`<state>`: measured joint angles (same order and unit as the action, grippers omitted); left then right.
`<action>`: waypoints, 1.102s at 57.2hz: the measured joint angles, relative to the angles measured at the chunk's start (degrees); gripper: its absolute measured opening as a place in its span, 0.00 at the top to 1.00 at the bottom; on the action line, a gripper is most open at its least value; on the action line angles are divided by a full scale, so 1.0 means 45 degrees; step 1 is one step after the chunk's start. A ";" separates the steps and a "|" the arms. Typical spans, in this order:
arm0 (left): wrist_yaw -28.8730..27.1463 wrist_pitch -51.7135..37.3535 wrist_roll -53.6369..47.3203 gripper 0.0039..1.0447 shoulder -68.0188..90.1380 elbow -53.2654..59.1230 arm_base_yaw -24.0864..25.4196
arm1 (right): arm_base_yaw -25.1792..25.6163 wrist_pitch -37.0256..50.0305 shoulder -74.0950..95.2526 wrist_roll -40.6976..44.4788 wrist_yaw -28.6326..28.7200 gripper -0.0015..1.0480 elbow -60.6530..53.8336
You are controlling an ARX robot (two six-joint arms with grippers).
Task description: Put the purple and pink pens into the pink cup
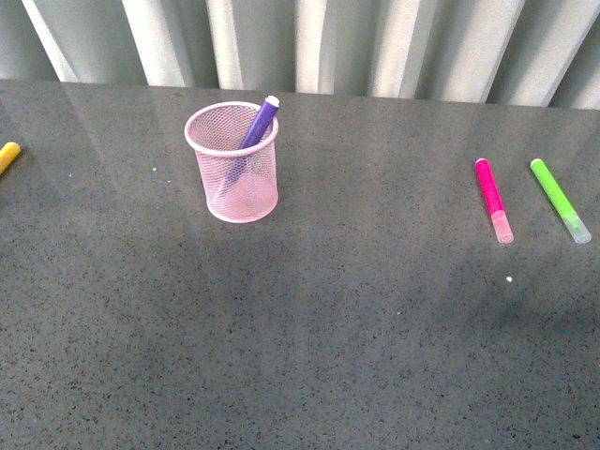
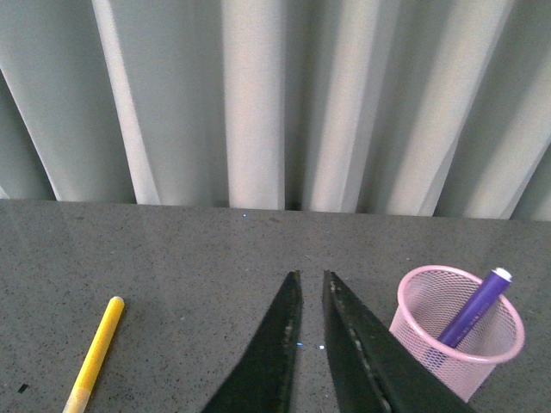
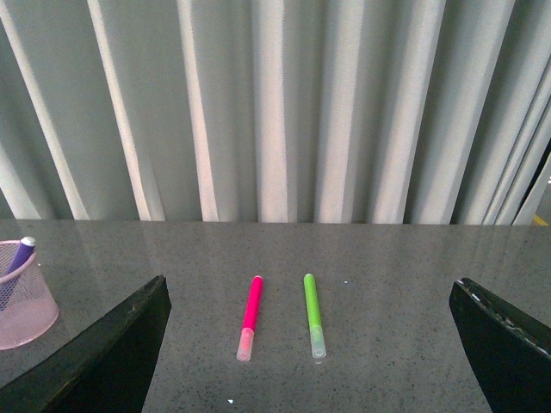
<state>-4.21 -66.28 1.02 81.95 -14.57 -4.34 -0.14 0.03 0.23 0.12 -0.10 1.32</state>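
The pink mesh cup stands upright on the grey table, left of centre. The purple pen leans inside it, its tip above the rim. The pink pen lies flat at the right, cap toward me. Neither arm shows in the front view. My left gripper is shut and empty, above the table beside the cup, where the purple pen also shows. My right gripper is wide open and empty, with the pink pen lying on the table between its fingers and ahead of them.
A lime-green marker lies just right of the pink pen, also in the right wrist view. A yellow marker lies at the table's far left edge, seen in the left wrist view. A pleated grey curtain backs the table.
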 joint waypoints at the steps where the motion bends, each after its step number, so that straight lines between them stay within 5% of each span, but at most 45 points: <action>1: 0.0053 0.0049 -0.0005 0.95 -0.0238 0.0141 0.0024 | 0.0000 0.0000 0.0000 0.0000 0.0000 0.07 0.0000; 17: 0.0855 0.1273 -0.0121 0.97 -0.2958 0.1647 0.0942 | 0.0000 0.0000 0.0000 0.0000 0.0000 0.07 0.0000; 63: 0.0933 0.7363 -0.0131 0.97 -1.0705 0.3128 0.0942 | 0.0000 0.0000 0.0000 0.0000 0.0000 0.07 0.0000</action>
<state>-0.01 -33.15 0.43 33.78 -0.49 -0.10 -0.14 0.03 0.23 0.12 -0.10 1.32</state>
